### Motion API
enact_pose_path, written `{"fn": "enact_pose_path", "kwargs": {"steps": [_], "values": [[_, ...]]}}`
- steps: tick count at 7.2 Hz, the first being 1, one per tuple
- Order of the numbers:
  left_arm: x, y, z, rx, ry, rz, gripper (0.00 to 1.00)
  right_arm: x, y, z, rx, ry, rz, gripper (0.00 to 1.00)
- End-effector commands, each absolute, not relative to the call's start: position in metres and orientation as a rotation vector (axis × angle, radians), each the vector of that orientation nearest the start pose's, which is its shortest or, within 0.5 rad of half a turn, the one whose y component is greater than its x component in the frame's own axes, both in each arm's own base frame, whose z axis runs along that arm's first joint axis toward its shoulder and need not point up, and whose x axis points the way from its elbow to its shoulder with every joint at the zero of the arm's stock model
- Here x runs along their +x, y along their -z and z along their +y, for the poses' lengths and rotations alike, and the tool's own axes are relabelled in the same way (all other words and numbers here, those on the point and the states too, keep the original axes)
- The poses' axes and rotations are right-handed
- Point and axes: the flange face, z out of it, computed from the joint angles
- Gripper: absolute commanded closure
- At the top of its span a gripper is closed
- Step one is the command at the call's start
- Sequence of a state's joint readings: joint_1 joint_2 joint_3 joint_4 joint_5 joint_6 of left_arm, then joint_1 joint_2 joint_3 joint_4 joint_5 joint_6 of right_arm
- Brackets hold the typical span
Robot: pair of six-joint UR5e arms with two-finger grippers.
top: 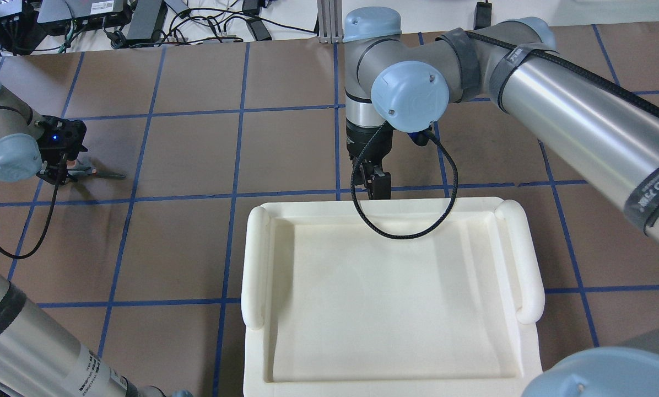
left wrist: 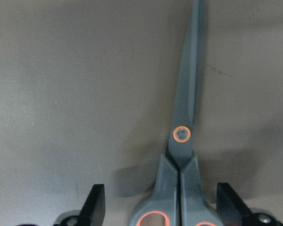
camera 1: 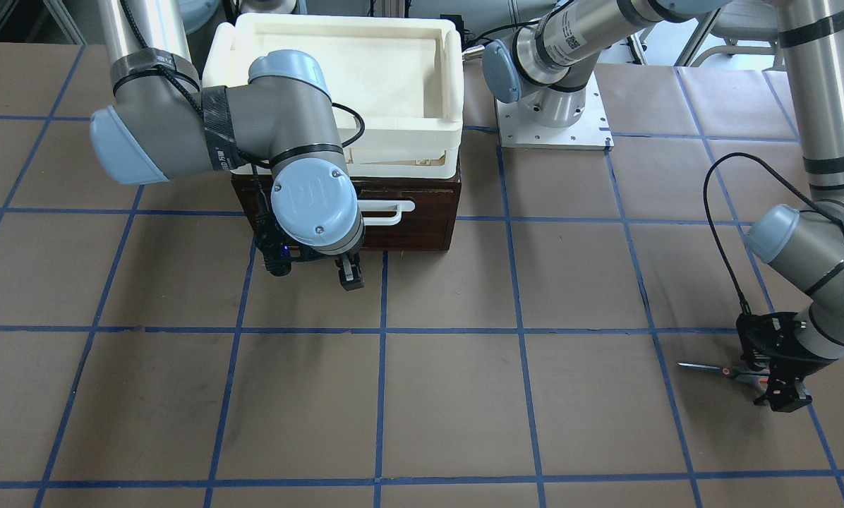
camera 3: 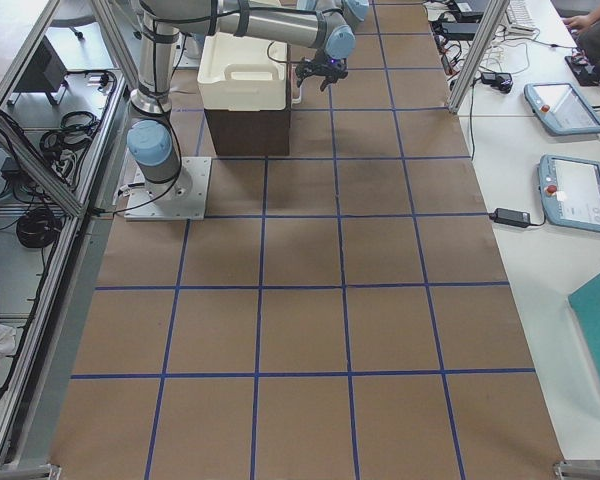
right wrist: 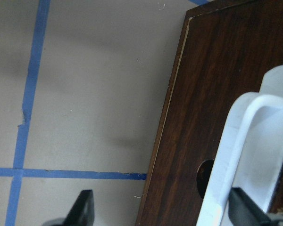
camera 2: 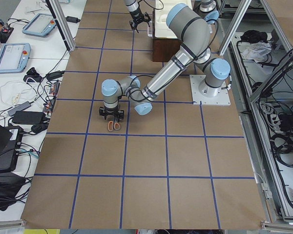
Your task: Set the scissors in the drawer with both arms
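Two robot arms work over a brown paper surface [camera 1: 450, 395] marked with blue tape lines. The scissors [left wrist: 181, 155] lie flat and closed on the left part of the surface, well apart from the dark wooden drawer [right wrist: 212, 94], which looks shut beneath a white foam tray [top: 255, 264]. The left claw [left wrist: 160, 186] hangs low over the scissors with its fingers spread wide, one on either side of the grey handles, holding nothing. The handles sit nearer one finger than the other, so the grasp would likely go best if the claw centred itself first, then closed just behind the pivot, so the scissors do not skid or twist. The right claw [right wrist: 161, 192] is also spread and empty, poised in front of the drawer. The white bar handle [right wrist: 247, 141] sits by one fingertip rather than squarely between the two; whether they touch cannot be told. It should probably shift across to bracket the bar, close firmly, then pull straight out so the drawer does not bind.
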State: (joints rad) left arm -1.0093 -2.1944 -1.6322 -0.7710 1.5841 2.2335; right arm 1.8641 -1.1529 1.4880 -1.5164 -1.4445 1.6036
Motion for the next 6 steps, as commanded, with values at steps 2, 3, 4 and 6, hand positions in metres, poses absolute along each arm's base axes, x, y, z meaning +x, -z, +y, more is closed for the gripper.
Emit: {"fn": "enact_pose_path", "kwargs": {"steps": [2,3,4,6], "values": [[0.24,-0.171,-0.628,-2.34,-0.003,-2.205,0.18,0.316,-0.291,-0.529,2.107,-0.596,2.568,0.0],[0.241,-0.169,-0.629,-2.33,0.0,-2.199,0.18,0.317,-0.291,-0.528,2.106,-0.597,2.57,0.0],[0.24,-0.167,-0.628,-2.319,0.003,-2.189,0.18,0.319,-0.288,-0.527,2.105,-0.603,2.576,0.0],[0.238,-0.167,-0.63,-2.303,-0.021,-2.199,0.18,0.318,-0.281,-0.525,2.1,-0.618,2.591,0.0]]}}
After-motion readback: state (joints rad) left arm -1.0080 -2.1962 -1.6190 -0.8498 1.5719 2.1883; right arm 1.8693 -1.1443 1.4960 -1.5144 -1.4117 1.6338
